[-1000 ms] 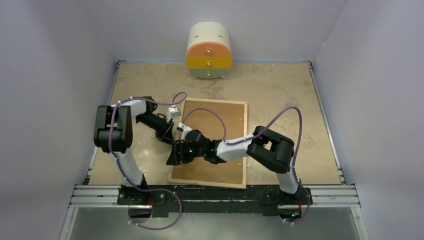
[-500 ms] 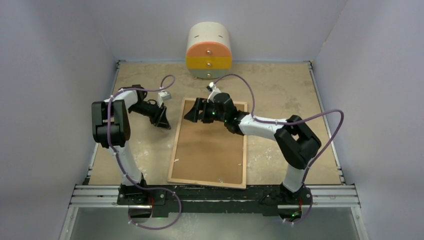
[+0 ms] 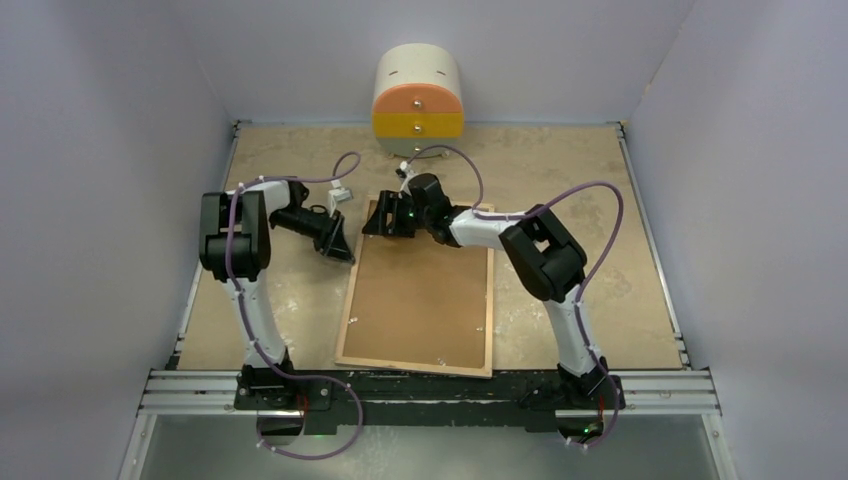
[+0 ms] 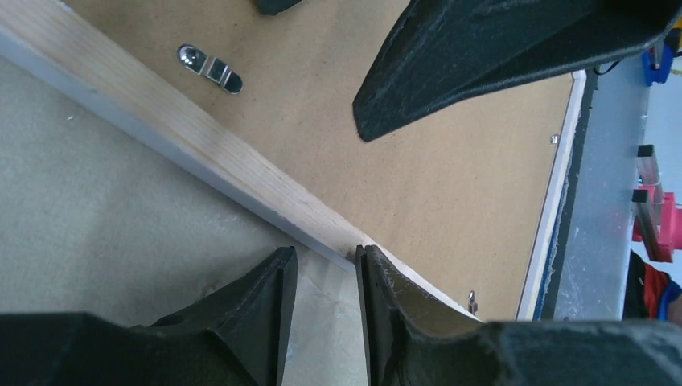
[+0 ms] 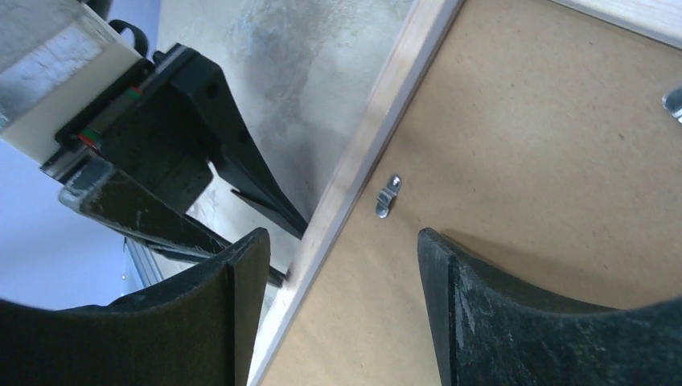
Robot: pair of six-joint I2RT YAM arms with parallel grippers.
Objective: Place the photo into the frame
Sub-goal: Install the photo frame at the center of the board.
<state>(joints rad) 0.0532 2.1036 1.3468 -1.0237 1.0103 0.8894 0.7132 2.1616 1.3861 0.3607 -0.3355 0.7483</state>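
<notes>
Lying face down near the middle of the counter, the frame is seen with its light wooden rim up and its brown backing board filling it, the long sides running from 12 to 6 o'clock. The right gripper is held over the frame's 11 o'clock corner, its fingers spread wide and holding nothing; between them the rim and a small metal turn clip are shown. The left gripper is set low just beside the rim at the frame's 10 o'clock side, its fingers drawn close with only a slim gap left and nothing clasped; one fingertip is seen at the rim's outer edge, though contact cannot be told. A rounded drawer unit is placed at 12 o'clock, well apart from the frame.
</notes>
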